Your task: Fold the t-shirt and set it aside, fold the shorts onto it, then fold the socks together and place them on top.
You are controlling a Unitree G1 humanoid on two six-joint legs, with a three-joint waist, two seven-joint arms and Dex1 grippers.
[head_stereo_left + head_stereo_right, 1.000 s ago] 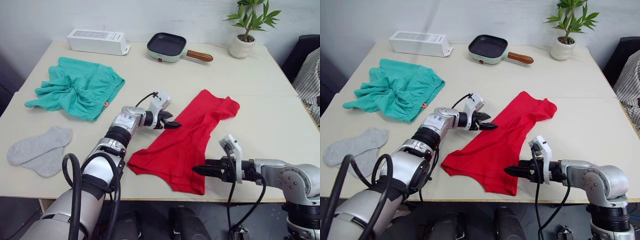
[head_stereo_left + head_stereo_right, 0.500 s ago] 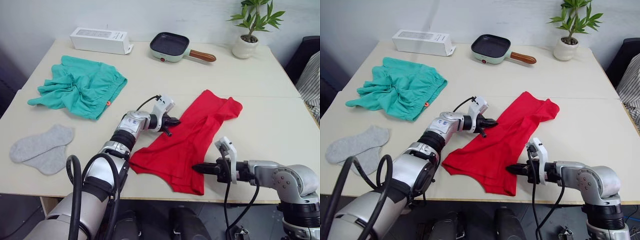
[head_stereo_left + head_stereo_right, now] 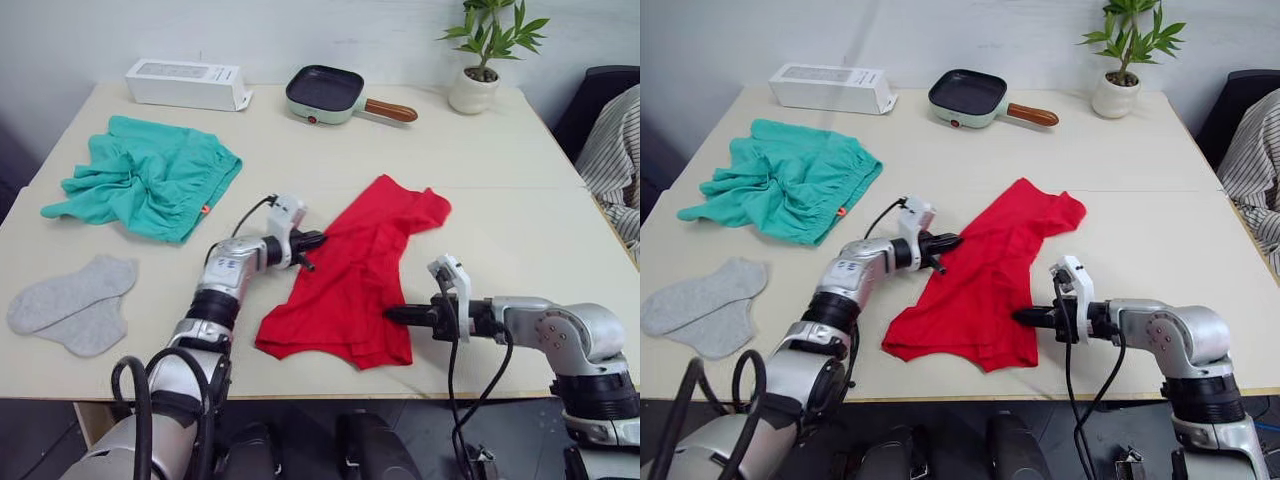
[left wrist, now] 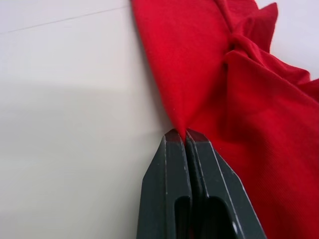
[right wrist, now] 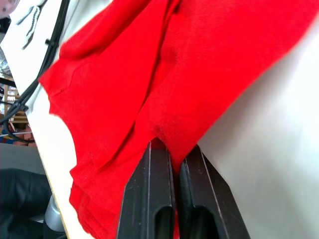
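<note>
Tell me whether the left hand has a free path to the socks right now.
Probably not yet: the left hand is shut on the t-shirt edge. The table between it and the socks lies bare.

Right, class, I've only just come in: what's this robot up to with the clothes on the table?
It is working on the t-shirt, which lies part-folded in a long strip. The left gripper pinches one long edge and the right gripper pinches the opposite edge. The shorts and the socks lie untouched to the robot's left.
</note>
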